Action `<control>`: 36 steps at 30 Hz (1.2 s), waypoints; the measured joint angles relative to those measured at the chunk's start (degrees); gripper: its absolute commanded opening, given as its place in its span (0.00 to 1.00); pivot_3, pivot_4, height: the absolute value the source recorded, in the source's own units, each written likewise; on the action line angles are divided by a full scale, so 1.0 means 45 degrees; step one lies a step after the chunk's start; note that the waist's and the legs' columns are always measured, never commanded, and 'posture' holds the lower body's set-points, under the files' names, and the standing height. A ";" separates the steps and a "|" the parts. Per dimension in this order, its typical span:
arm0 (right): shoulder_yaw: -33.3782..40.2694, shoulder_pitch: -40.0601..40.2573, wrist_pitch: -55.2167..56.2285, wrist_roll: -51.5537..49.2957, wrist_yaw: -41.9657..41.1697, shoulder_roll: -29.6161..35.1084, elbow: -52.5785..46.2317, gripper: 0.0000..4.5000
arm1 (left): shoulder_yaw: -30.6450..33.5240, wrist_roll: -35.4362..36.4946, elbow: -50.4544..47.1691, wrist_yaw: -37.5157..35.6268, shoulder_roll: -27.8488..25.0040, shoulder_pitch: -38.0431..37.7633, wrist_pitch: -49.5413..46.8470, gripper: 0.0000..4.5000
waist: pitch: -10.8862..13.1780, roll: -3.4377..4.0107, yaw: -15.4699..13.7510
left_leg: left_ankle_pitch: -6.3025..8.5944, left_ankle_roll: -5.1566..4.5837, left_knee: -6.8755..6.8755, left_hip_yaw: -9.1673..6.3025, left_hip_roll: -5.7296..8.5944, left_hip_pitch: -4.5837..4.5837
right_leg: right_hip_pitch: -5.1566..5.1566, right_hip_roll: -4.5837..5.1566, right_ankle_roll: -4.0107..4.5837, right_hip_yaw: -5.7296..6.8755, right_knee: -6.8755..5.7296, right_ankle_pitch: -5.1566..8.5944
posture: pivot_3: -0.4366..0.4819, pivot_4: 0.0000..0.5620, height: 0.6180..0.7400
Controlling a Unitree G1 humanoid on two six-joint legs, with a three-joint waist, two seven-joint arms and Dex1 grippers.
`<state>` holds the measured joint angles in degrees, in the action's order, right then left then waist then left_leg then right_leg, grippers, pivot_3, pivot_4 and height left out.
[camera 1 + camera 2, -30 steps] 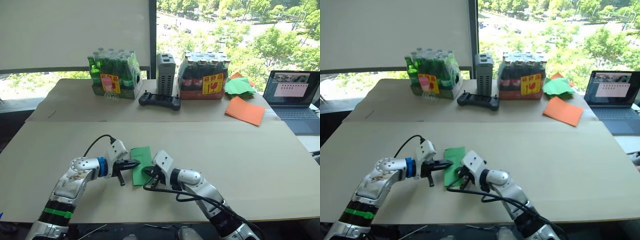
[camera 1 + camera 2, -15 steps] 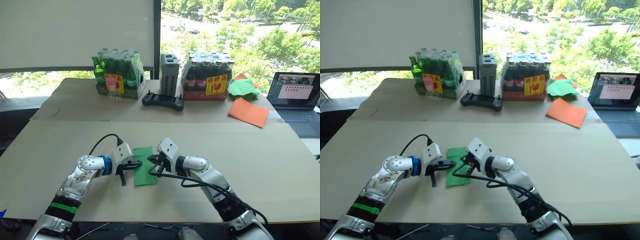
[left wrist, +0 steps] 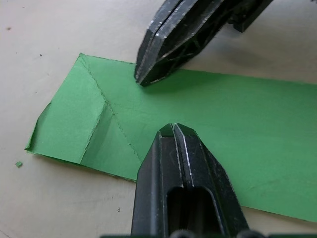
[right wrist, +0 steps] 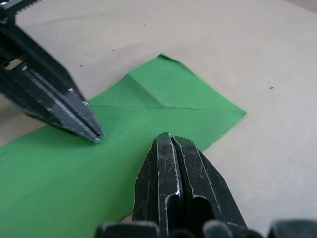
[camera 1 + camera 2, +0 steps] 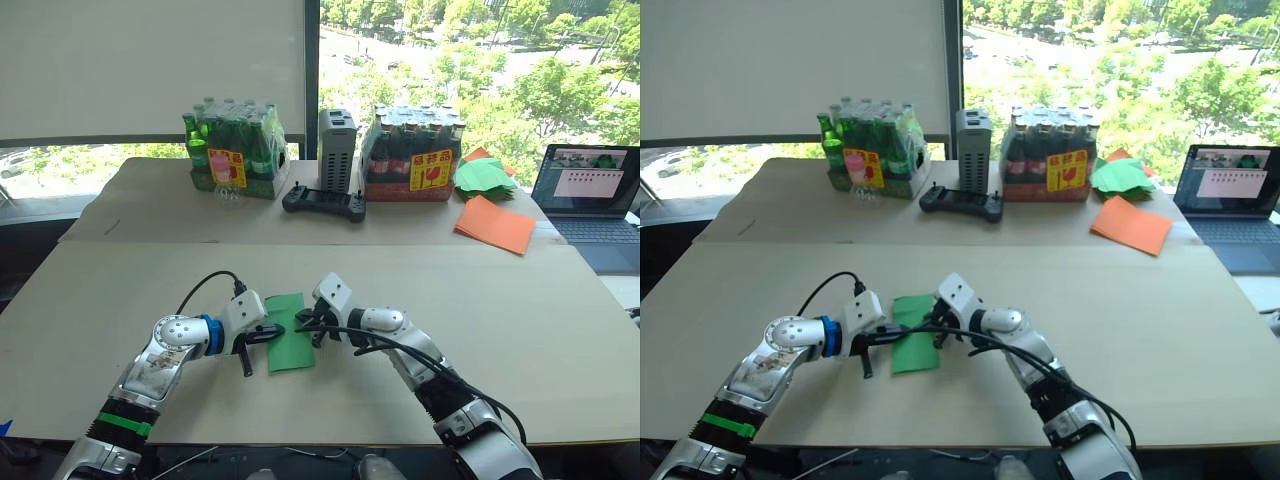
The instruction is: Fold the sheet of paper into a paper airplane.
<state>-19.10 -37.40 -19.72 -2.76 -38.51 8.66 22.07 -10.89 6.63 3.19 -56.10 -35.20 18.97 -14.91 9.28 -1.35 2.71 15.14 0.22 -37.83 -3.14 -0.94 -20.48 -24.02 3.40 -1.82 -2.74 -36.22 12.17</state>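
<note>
Two black two-fingered grippers, the left gripper [image 5: 268,335] and the right gripper [image 5: 305,323], are pressing closed tips, gripping nothing, onto one bright green folded paper strip [image 5: 287,331] lying flat near the front of the tan table [image 5: 520,330]. To crease it well, one tip should probably be pinning while the other is sliding along the fold

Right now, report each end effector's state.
Left end effector: shut, holding nothing, tip over the green paper.
Right end effector: shut, holding nothing, tip over the same paper.
</note>
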 measured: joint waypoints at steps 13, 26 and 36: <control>0.0600 -0.2260 0.1430 0.0405 0.0351 -0.0803 0.3892 0.01 | 0.0064 0.0003 -0.0592 0.0186 -0.0199 -0.0289 -0.0261 0.00 | 0.0001 0.0002 0.0134 | 0.0000 0.0000 0.0002 -0.0003 -0.0001 -0.0009 | -0.0016 0.0001 0.0006 -0.0003 -0.0007 -0.0004 | 0.48 0.27 1.00; 0.0284 -0.0251 0.0914 0.0660 -0.0225 -0.0259 0.0801 0.01 | 0.0101 0.0003 -0.0828 0.0216 -0.0266 -0.0341 -0.0557 0.00 | 0.0000 0.0005 0.0161 | 0.0001 -0.0001 0.0003 -0.0008 0.0001 -0.0017 | -0.0020 0.0005 0.0004 -0.0002 -0.0009 -0.0003 | 0.48 0.27 1.00; 0.0100 0.0945 -0.0394 0.0836 0.0294 -0.0097 -0.1553 0.01 | 0.0076 -0.0004 -0.0793 0.0195 -0.0313 -0.0294 -0.0573 0.00 | 0.0001 0.0004 0.0169 | 0.0000 -0.0001 0.0003 -0.0005 0.0001 -0.0011 | -0.0018 0.0002 0.0003 -0.0002 -0.0010 -0.0002 | 0.48 0.27 1.00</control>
<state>-18.65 -33.15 -21.49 1.00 -37.19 8.22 15.08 -10.55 6.61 -0.38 -55.22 -36.61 17.65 -17.49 9.28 -1.33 3.47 15.14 0.22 -37.82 -3.16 -0.93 -20.53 -24.10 3.41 -1.81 -2.75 -36.27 12.17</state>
